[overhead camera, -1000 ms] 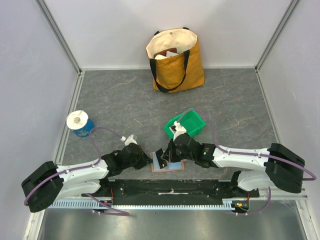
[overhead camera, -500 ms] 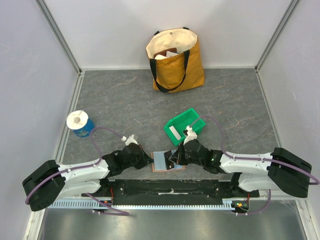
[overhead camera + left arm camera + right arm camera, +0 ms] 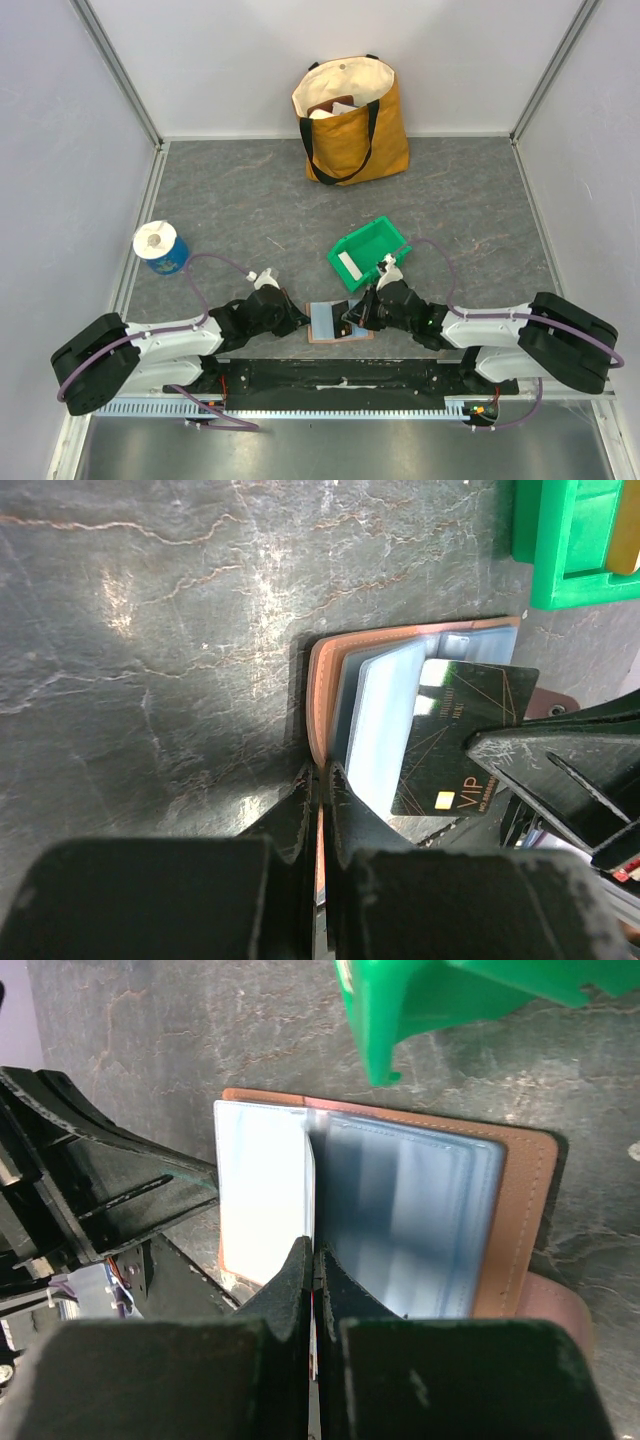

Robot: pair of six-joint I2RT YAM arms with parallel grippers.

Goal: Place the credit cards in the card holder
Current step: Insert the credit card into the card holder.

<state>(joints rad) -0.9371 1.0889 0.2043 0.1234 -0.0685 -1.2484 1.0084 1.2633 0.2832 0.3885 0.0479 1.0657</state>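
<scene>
My left gripper point(image 3: 320, 780) clamped on card holder point(image 3: 325, 680) edge; right gripper point(image 3: 313, 1252) pinching black card point(image 3: 450, 735). I fear card corner snags sleeve point(image 3: 385, 715) lip, drags holder loose.

- A mustard-yellow tote bag point(image 3: 350, 125) with a cream lining and 2 black strap handles stands upright at the foot of the back wall point(image 3: 200, 60). Its mouth is open, with something brown and something white showing inside.
- A green plastic bin point(image 3: 392, 240) sits askew on the grey marbled tabletop point(image 3: 240, 200), near the middle and well apart from the bag.
- 1 blue cylinder point(image 3: 160, 246) with a white top stands just beside the left rail point(image 3: 140, 230).
</scene>
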